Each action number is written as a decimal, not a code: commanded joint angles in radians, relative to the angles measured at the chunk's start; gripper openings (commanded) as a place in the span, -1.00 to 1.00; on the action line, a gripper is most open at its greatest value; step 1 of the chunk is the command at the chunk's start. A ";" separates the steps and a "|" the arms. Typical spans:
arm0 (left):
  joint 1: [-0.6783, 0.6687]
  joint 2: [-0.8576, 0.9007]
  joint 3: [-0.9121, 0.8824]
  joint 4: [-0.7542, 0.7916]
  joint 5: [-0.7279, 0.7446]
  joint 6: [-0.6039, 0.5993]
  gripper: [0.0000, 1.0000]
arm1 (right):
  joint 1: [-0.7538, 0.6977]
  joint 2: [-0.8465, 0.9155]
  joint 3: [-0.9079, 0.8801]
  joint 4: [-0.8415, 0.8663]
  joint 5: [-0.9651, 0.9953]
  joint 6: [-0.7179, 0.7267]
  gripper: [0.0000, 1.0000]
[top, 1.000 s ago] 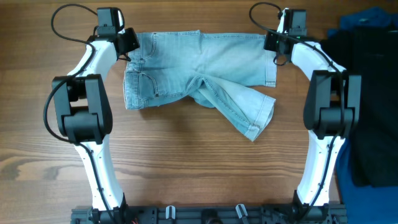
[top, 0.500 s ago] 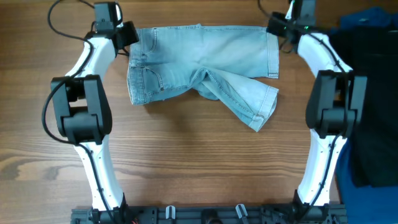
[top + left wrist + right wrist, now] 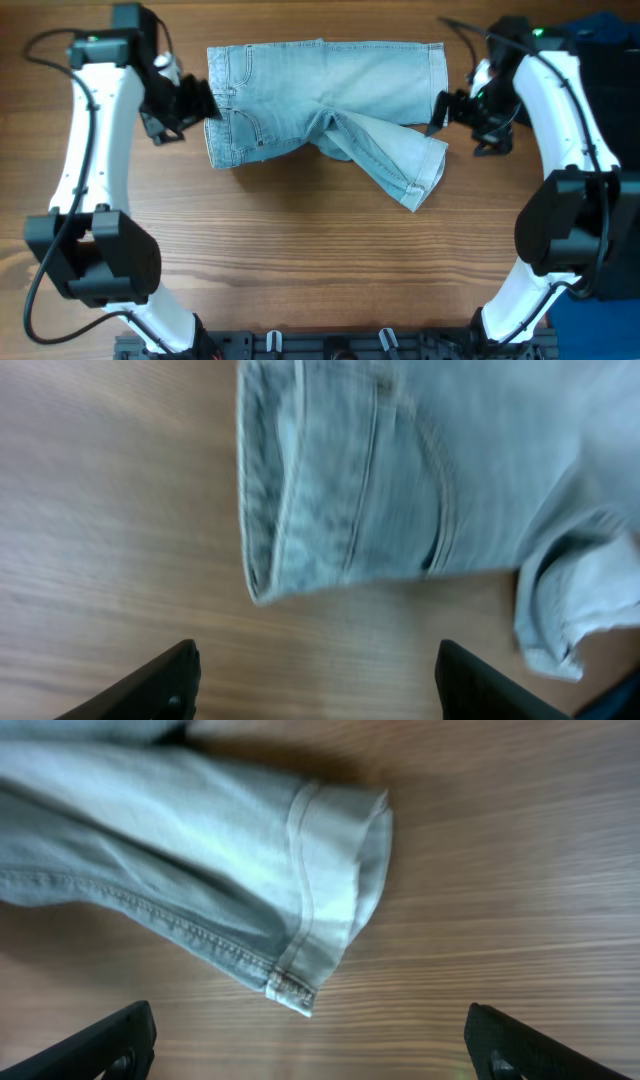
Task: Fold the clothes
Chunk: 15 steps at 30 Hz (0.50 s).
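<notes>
The light blue denim shorts (image 3: 330,85) lie spread at the far middle of the table, with the waistband to the left. One leg (image 3: 400,165) slants toward the near right. My left gripper (image 3: 200,101) is open just left of the waistband. In the left wrist view its jaws (image 3: 318,672) stand wide over bare wood, short of the waistband corner (image 3: 300,510). My right gripper (image 3: 441,108) is open just right of the leg ends. The right wrist view has this gripper (image 3: 310,1030) empty, with a hemmed leg end (image 3: 320,890) ahead of it.
A black garment (image 3: 600,160) lies along the right edge of the table, with dark blue cloth (image 3: 590,30) behind and beneath it. The wooden table (image 3: 300,270) stretches toward the arm bases.
Both grippers let go of the shorts' far edge and opened. They moved nearer, to the left and right sides of the shorts. The shorts slid slightly farther away and still lie rumpled.
</notes>
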 commanded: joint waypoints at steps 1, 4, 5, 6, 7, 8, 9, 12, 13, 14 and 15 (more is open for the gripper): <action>-0.038 0.002 -0.021 -0.008 -0.019 -0.016 0.51 | 0.031 -0.097 -0.145 0.044 -0.109 0.005 1.00; -0.063 0.002 -0.025 -0.008 -0.032 -0.020 0.54 | 0.035 -0.270 -0.358 0.152 -0.128 0.070 1.00; -0.068 0.002 -0.025 -0.005 -0.059 -0.021 0.54 | 0.035 -0.326 -0.421 0.209 -0.128 0.089 0.97; -0.069 0.002 -0.026 0.001 -0.092 -0.044 0.56 | 0.035 -0.373 -0.473 0.264 -0.136 0.129 0.93; -0.068 0.002 -0.031 0.019 -0.146 -0.070 0.58 | 0.035 -0.413 -0.524 0.305 -0.162 0.142 0.85; -0.068 0.002 -0.043 0.039 -0.171 -0.073 0.61 | 0.036 -0.432 -0.576 0.335 -0.172 0.166 0.78; -0.068 0.002 -0.056 0.055 -0.174 -0.073 0.62 | 0.038 -0.432 -0.610 0.353 -0.172 0.169 0.75; -0.069 0.002 -0.098 0.113 -0.173 -0.077 0.62 | 0.058 -0.432 -0.739 0.473 -0.230 0.214 0.64; -0.068 0.002 -0.103 0.121 -0.173 -0.077 0.62 | 0.058 -0.432 -0.767 0.526 -0.261 0.238 0.54; -0.068 0.002 -0.103 0.124 -0.173 -0.077 0.62 | 0.059 -0.432 -0.777 0.562 -0.271 0.240 0.52; -0.068 0.002 -0.103 0.125 -0.173 -0.076 0.63 | 0.059 -0.432 -0.779 0.581 -0.269 0.240 0.41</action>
